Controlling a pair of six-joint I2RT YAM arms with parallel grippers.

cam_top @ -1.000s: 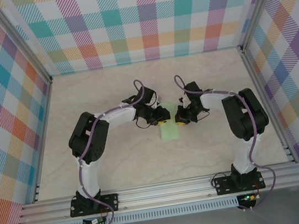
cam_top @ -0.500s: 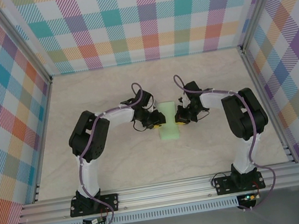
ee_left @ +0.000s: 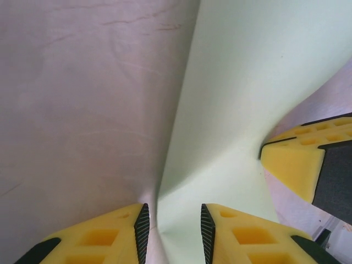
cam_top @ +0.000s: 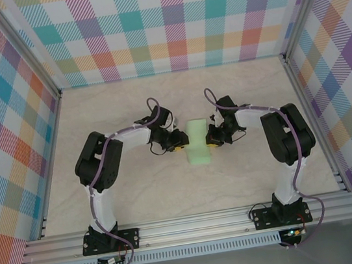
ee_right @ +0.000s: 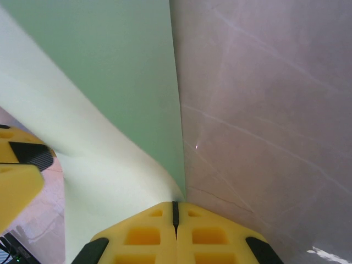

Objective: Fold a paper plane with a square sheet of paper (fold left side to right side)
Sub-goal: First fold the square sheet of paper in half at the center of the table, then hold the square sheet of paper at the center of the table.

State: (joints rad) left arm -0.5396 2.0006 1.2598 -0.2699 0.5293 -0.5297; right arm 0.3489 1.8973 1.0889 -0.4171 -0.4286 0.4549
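Observation:
The square sheet of paper lies folded into a tall pale green strip between the two arms. My left gripper sits at its left edge. In the left wrist view it is open, and the paper sends its raised fold line between the fingers. My right gripper is at the strip's right edge. In the right wrist view it is shut, with the bulging upper layer of paper running into its tips. The paper plane is not formed.
The beige tabletop lies bare around the paper. Aluminium rails run along the near edge, and checked walls close the other three sides. The left gripper's fingers show at the left edge of the right wrist view.
My left gripper has drawn back to the left edge of the paper, so the whole folded strip now shows. The right gripper has stayed in place and shut.

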